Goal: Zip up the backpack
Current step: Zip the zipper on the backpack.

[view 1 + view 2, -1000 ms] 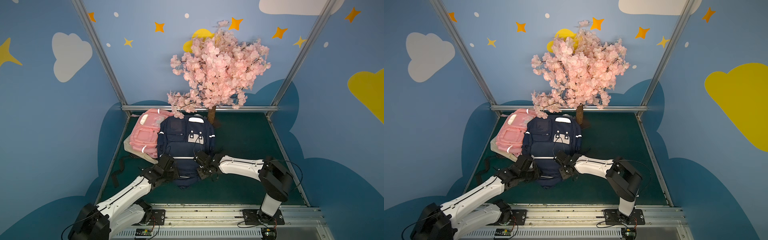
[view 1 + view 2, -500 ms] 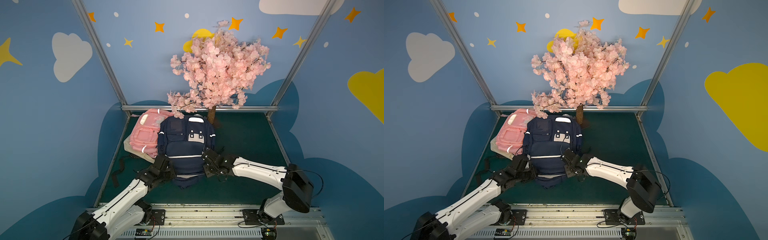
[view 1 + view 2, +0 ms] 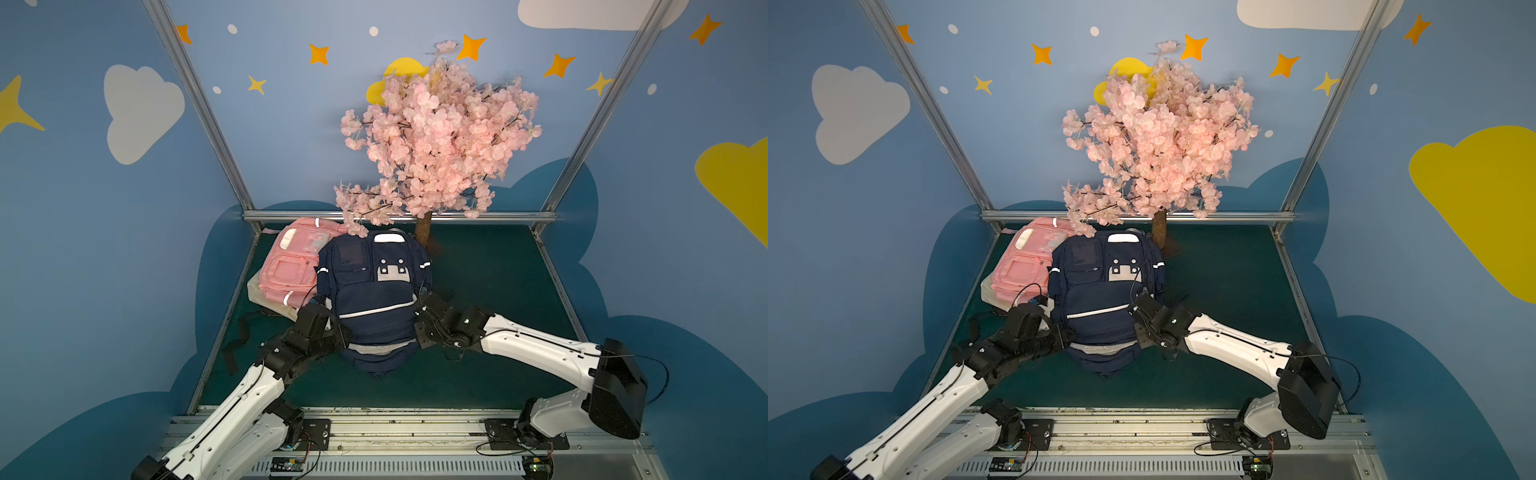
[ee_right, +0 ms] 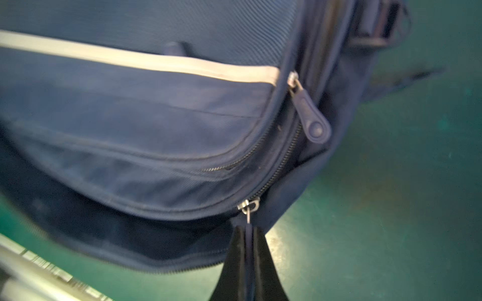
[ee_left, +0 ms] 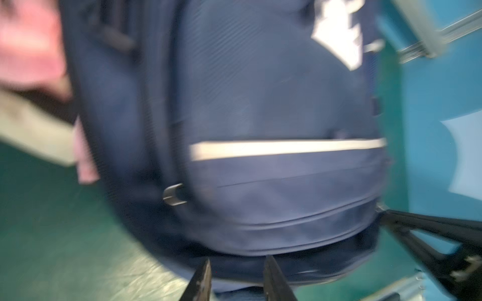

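Since a second ago your right arm [image 3: 540,353] has straightened from a bent elbow to a longer stretch across the dark green mat [image 3: 498,266]. Your left gripper [image 5: 238,259] has let its jaws part, and they stand apart at the near edge of the navy backpack [image 3: 374,299], clamping nothing. Your right gripper [image 4: 247,229] is clenched on the zipper pull [image 4: 249,237], with the slider [image 4: 249,204] at the bag's corner. The navy backpack lies flat mid-mat, overlapping a pink backpack [image 3: 291,266], below a cherry blossom tree [image 3: 436,133]. Blue walls [image 3: 104,249] painted with clouds and stars enclose the cell.
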You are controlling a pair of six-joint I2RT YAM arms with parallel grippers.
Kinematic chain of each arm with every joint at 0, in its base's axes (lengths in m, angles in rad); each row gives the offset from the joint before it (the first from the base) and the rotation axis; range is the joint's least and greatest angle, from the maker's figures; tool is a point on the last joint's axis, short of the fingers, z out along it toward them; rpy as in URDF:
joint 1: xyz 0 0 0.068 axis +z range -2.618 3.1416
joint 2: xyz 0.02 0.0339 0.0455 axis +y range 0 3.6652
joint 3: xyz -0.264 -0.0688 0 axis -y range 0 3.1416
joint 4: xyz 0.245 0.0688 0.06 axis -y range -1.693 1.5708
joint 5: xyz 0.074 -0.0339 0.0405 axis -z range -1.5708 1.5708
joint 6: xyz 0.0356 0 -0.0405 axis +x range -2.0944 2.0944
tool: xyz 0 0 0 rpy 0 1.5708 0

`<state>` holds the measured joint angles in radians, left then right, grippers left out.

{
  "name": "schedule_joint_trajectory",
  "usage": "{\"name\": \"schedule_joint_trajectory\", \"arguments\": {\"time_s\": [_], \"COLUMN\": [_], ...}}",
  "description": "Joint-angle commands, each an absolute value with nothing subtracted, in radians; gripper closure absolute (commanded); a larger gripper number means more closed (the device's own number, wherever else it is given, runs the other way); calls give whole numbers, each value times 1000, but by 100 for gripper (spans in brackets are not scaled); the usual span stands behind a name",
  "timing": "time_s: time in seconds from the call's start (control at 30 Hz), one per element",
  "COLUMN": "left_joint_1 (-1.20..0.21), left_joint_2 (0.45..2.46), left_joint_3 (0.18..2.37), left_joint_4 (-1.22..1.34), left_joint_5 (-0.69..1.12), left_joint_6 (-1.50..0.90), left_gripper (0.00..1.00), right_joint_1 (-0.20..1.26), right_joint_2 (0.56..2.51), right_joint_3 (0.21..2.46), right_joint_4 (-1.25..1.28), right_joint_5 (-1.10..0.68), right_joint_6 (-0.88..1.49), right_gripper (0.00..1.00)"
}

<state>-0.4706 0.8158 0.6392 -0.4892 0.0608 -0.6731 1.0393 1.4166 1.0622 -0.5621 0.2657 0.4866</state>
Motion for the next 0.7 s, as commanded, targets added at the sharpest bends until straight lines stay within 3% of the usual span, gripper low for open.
{"name": "schedule_joint_trajectory", "arguments": {"time_s": [0.0,0.2,0.43,0.67], "left_joint_1": [-502,-614,-732,-758], "left_joint_2": [834,965,1122,1192], "left_joint_3": [734,823,884,883], "left_joint_4": [-412,-222,-177,-192], "left_joint_5": [144,283,289,64], "left_joint_6": [-514,-391,-243,-230], "left_gripper": [55,49,49,68], "right_joint_1": [1074,1098,1115,1120], "right_joint_2": [1354,1296,1265,1261], "right_joint_3": [1115,1082,1053,1038], "right_joint_4": [-429,-324,-278,-259], "right_joint_5": [282,275,269,274], "right_joint_6": [434,442,446,445], "right_gripper": [100,100,100,100]}}
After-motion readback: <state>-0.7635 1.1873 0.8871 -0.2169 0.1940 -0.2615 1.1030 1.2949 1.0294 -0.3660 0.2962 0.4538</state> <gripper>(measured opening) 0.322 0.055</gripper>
